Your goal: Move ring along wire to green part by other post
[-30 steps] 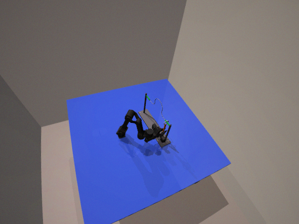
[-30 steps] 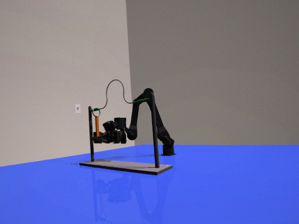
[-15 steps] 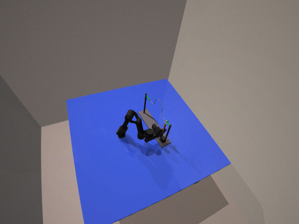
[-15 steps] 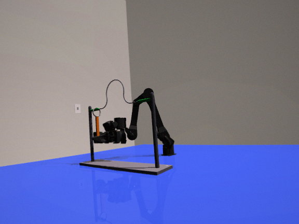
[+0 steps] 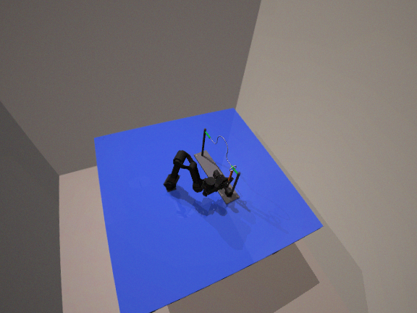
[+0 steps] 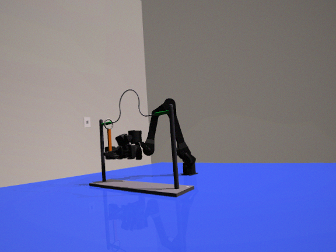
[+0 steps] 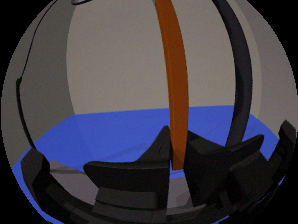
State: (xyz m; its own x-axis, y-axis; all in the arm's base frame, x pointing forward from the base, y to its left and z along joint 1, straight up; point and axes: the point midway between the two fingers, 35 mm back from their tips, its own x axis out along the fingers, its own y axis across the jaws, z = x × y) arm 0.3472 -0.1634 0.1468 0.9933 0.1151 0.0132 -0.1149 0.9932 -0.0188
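Note:
The orange handle [image 5: 230, 176] [image 6: 109, 140] [image 7: 177, 75] stands nearly upright beneath its ring [image 6: 105, 126]. The ring is around the green part beside the near post [image 5: 236, 184] [image 6: 102, 157] [image 7: 243, 75], close to where the grey wire [image 5: 227, 148] [image 6: 130, 90] begins. Whether the ring touches the wire is too small to tell. My gripper [image 5: 229, 180] [image 6: 109, 152] [image 7: 170, 129] is shut on the handle's lower end, below the wire. The other green part [image 5: 208, 135] [image 6: 161, 112] is beside the far post [image 5: 203, 143] [image 6: 174, 151].
Both posts stand on a grey base plate [image 5: 208, 164] [image 6: 140, 186] on the blue table [image 5: 145, 235] [image 6: 248, 204]. The wire rises in a tall hump between the posts, then dips before the other green part. The near post stands close beside my fingers.

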